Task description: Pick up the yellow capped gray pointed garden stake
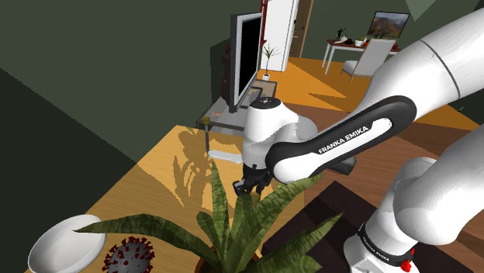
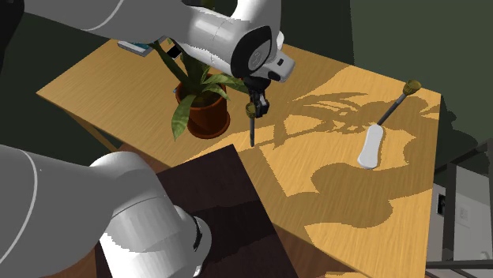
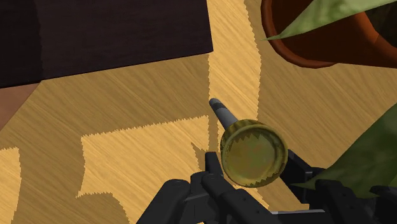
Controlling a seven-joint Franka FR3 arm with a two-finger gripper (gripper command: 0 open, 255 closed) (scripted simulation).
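My black gripper [image 2: 254, 107] is shut on the garden stake [image 2: 252, 126], a thin gray rod with a pointed tip and a round yellow cap. In the wrist view the cap [image 3: 252, 153] sits between the fingers [image 3: 214, 170] and the gray shaft [image 3: 224, 113] points down at the wooden table [image 3: 127, 114]. From the second exterior view the stake hangs upright over the table [image 2: 332, 182], just beside the potted plant [image 2: 204, 110]. In the shoulder view the gripper [image 1: 250, 184] is partly behind the plant's leaves [image 1: 233, 225].
The dark box stand [image 2: 213, 185] lies close beside the stake. A white flat tool [image 2: 371, 147] and a second yellow-capped rod [image 2: 397, 99] lie at the table's far side. A white bowl [image 1: 66, 244] and a spiky ball [image 1: 129, 254] sit near the plant.
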